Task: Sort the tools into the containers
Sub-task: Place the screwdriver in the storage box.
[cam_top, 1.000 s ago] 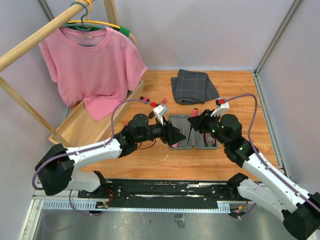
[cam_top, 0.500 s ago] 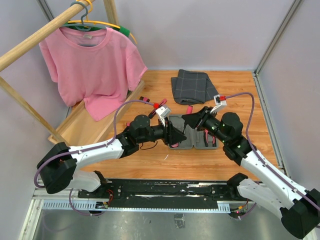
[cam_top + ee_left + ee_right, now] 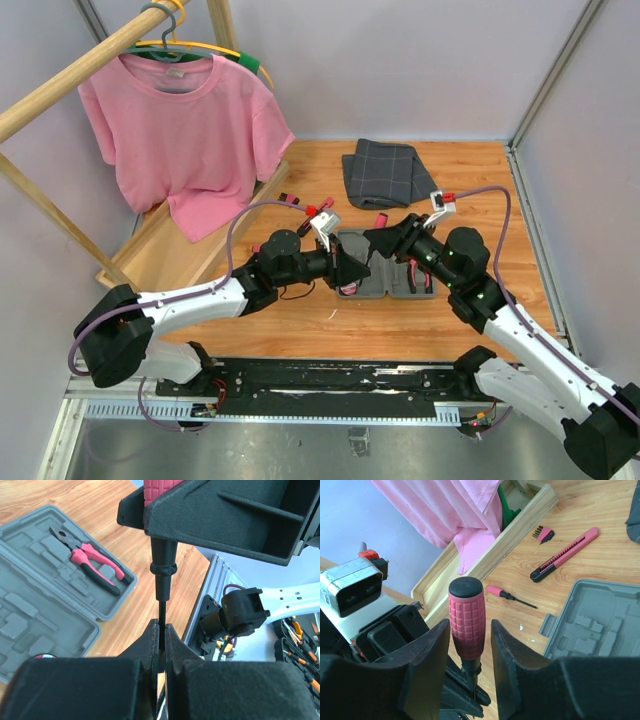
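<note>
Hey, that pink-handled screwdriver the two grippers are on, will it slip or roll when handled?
The screwdriver looks rigid, so it shouldn't flex. Its ribbed handle probably grips well; the thin smooth shaft pinched by the left gripper could pivot or slip. Being round, it would likely roll if laid down.

An open grey tool case [image 3: 600, 630] and folded cloth [image 3: 385, 172] lie on the wooden table [image 3: 480, 170]. A utility knife [image 3: 565, 554] rests nearby.

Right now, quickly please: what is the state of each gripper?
Left gripper: shut on the screwdriver, at its thin shaft.
Right gripper: open, fingers straddling the pink handle, with a gap showing on one side.
</note>
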Robot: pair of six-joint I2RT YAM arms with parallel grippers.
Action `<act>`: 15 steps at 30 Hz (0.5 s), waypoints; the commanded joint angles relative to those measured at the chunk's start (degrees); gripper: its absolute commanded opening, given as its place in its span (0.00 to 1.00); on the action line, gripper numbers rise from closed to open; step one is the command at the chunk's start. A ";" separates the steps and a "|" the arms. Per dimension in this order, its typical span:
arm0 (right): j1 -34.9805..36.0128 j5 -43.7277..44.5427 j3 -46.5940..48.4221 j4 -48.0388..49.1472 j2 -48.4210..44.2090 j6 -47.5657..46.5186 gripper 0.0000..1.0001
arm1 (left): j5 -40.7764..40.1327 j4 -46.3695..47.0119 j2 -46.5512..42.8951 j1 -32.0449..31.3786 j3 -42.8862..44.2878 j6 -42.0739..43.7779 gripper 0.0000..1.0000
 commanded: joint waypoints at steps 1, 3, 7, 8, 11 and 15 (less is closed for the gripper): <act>-1.33 3.99 -1.48 -0.58 -3.46 -0.68 0.43 | 0.86 2.73 -0.55 -0.62 0.32 0.68 0.00; -1.28 5.03 -2.09 -0.66 -4.53 -0.68 0.48 | 0.84 2.72 -0.64 -0.62 0.24 0.71 0.01; -1.27 6.71 -3.08 -0.76 -6.13 -0.34 0.51 | 0.85 2.77 -0.56 -0.62 0.21 0.67 0.00; -1.27 7.16 -3.28 -0.79 -6.35 -0.28 0.51 | 0.90 2.78 -0.56 -0.62 0.24 0.65 0.00; -1.27 8.63 -3.96 -0.77 -6.99 0.23 0.51 | 1.14 2.78 -0.64 -0.62 0.23 0.68 0.00; -1.31 10.14 -4.62 0.04 -7.13 0.79 0.52 | 1.52 2.78 -0.64 -0.62 0.10 0.77 0.01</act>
